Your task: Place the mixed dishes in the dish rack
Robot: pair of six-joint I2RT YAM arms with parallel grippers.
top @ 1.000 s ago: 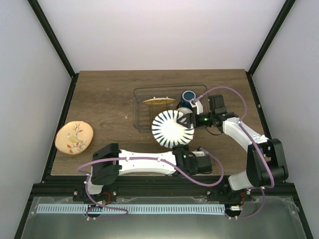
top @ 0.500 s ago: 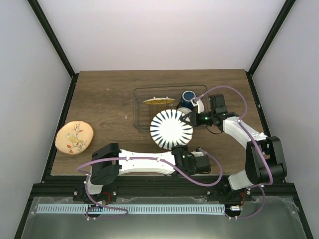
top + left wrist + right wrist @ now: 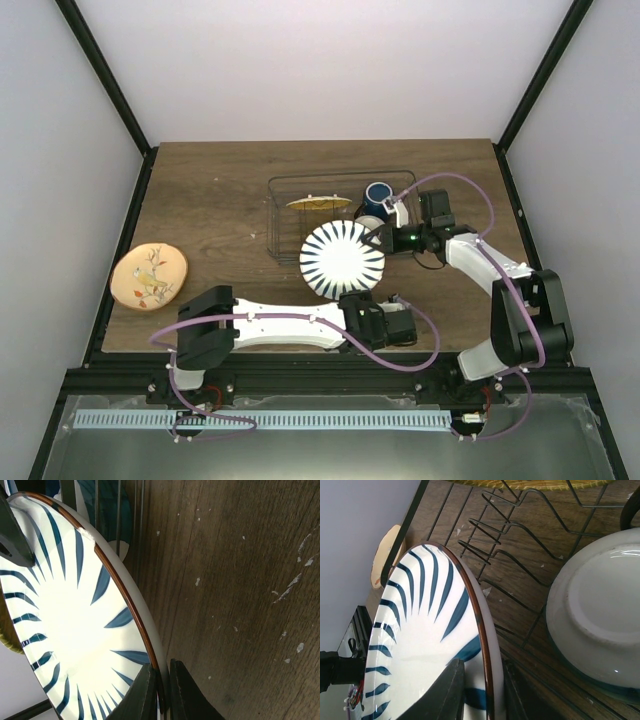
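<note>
So the striped plate point(image 3: 343, 260) is white with dark radial stripes and a thin brown rim. It's held up roughly flat at the near side of the dish rack point(image 3: 290, 182). The left gripper point(image 3: 161, 674) is pinched tight on its rim, and the right gripper point(image 3: 485, 669) is clamped on the opposite edge. The cream bowl point(image 3: 595, 620) sits just beside it in the rack, and the tan plate point(image 3: 149, 275) is well apart.

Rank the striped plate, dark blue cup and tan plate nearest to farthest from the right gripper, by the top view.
1. striped plate: its right rim sits between the fingers of the right gripper.
2. dark blue cup: just beyond the gripper, toward the back.
3. tan plate: far off on the left.
</note>
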